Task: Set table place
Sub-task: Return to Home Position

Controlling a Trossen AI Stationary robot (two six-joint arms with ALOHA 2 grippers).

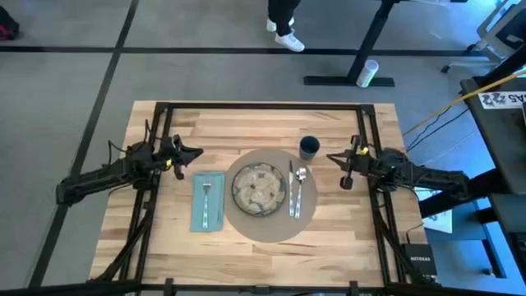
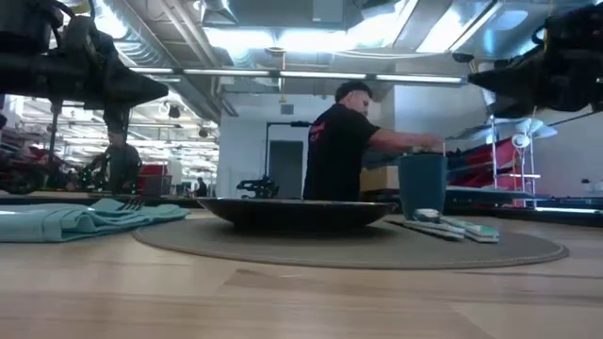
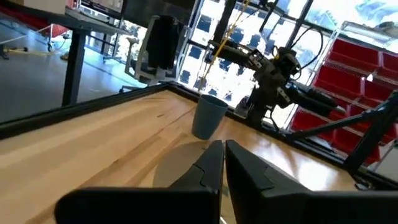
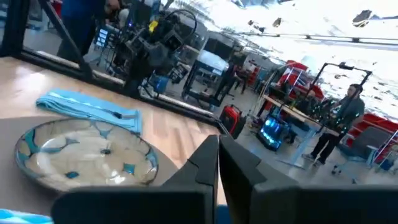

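Observation:
On the wooden table [image 1: 164,123] the round grey-brown placemat [image 1: 267,228] carries the speckled plate [image 1: 259,189]. Knife [image 1: 291,191] and spoon [image 1: 301,186] lie on the mat to the right of the plate. The small dark-blue cup [image 1: 309,147] stands upright at the mat's far right rim. The teal napkin [image 1: 207,201] lies flat left of the mat, with the fork [image 1: 206,195] on it. My left gripper [image 1: 197,153] hovers shut above the table beyond the napkin. My right gripper [image 1: 331,158] hovers shut just right of the cup.
Black frame rails [image 1: 263,107] run along the table's far edge and down both sides. A person [image 2: 339,141] stands in the room beyond the table. Bare wood lies in front of the placemat [image 2: 349,247] toward the near edge.

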